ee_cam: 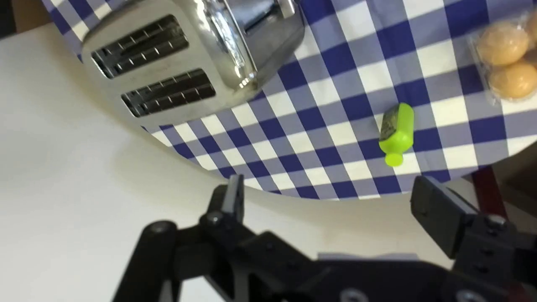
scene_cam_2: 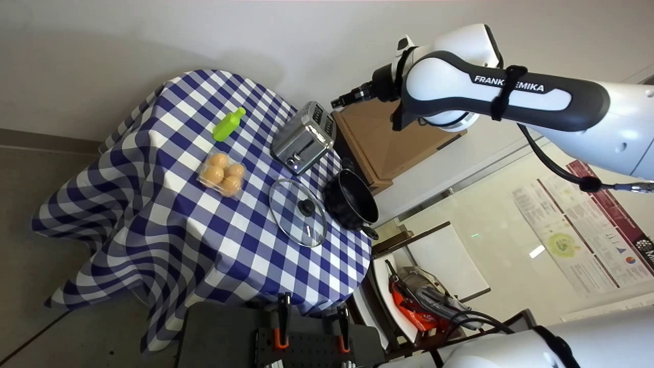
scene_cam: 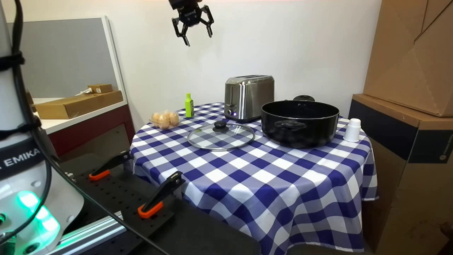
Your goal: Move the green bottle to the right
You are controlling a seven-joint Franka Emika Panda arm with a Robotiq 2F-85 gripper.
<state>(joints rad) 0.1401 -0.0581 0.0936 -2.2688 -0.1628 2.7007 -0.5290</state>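
“Hanging up there, how is that gripper [scene_cam: 199,40] set?”

“Fingers [ee_cam: 436,218] spread wide, well above the checked table [scene_cam: 254,170].”

“And the green bottle [scene_cam: 189,107]?”

“Upright near the table's edge, over by the wall [scene_cam: 152,63], well below the gripper. Four eggs [scene_cam_2: 218,175] sit bunched near it, and the steel toaster [scene_cam: 250,99] stands apart from both.”

“Further out, from where you stand?”

“A glass lid [scene_cam: 226,139] lies flat, black knob [scene_cam: 220,126] up, with a black pot [scene_cam: 300,131] just beside it. Past the pot is a small white stack [scene_cam: 353,131], cups by the look of it, and cardboard boxes [scene_cam: 407,141] rise beyond the table”
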